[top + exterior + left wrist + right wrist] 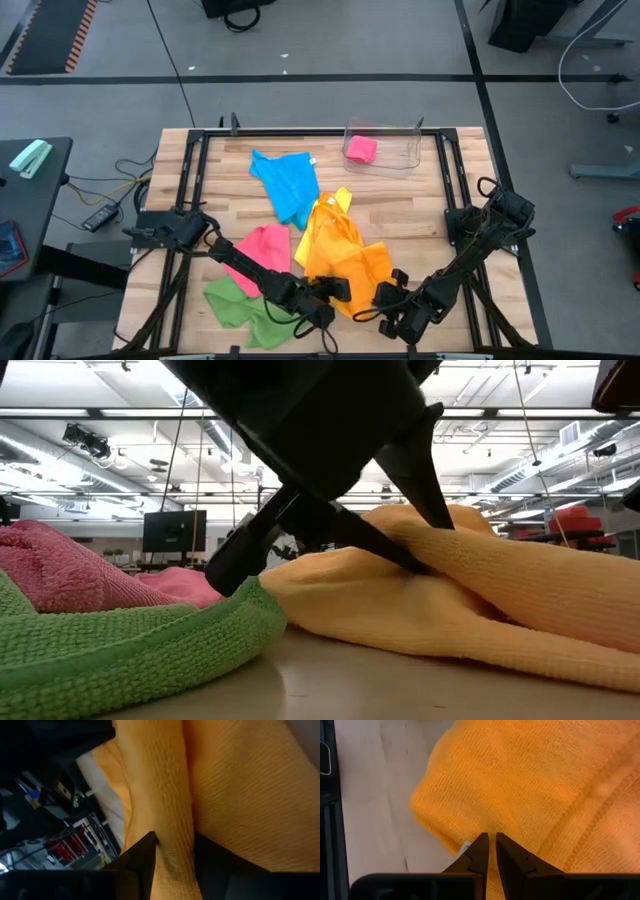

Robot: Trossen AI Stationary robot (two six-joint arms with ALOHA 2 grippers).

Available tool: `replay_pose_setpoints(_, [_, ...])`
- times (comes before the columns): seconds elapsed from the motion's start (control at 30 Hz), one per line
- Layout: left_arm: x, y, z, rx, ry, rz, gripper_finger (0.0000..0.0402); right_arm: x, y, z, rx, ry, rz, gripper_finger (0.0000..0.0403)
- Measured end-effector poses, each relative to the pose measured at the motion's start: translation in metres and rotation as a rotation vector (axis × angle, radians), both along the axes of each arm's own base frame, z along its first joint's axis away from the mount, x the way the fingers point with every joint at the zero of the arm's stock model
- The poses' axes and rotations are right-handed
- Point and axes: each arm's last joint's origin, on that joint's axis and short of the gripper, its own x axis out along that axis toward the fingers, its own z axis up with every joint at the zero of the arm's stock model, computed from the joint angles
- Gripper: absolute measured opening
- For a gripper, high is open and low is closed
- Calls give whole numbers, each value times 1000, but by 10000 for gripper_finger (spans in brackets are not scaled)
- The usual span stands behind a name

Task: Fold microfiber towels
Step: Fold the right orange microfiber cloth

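Both claws pinch the orange towel point(352, 262): left claw point(175, 862), right claw point(490, 851).

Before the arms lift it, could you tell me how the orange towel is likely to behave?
The orange towel will probably droop, since it already lies in soft folds. Its looped weave suggests it should grip rather than slip between the left gripper fingers. Lying on top of the yellow towel, it might drag that along.

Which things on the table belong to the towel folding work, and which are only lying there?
Job:
- orange towel, held by left gripper and right gripper
- yellow towel
- blue towel
- pink towel
- green towel
- folded pink towel
- clear bin, holding the folded pink towel

Lying about:
- nothing
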Motion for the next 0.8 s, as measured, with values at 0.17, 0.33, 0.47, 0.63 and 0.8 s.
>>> replay_pose_setpoints(0.17, [1,0,1,-59,-34,39,81,7,8,12,-15,-32,59,42])
replay_pose_setpoints(0.33, [0,-5,5,-113,-46,71,16,13,23,32,-103,-126,159,42])
replay_pose_setpoints(0.47, [3,-10,25,-206,-46,163,20,15,36,42,-240,-278,252,47])
replay_pose_setpoints(0.63, [2,-12,54,-429,24,331,28,27,50,33,-309,-383,371,91])
replay_pose_setpoints(0.8, [0,-16,68,-610,49,449,10,35,48,23,-342,-383,352,169])
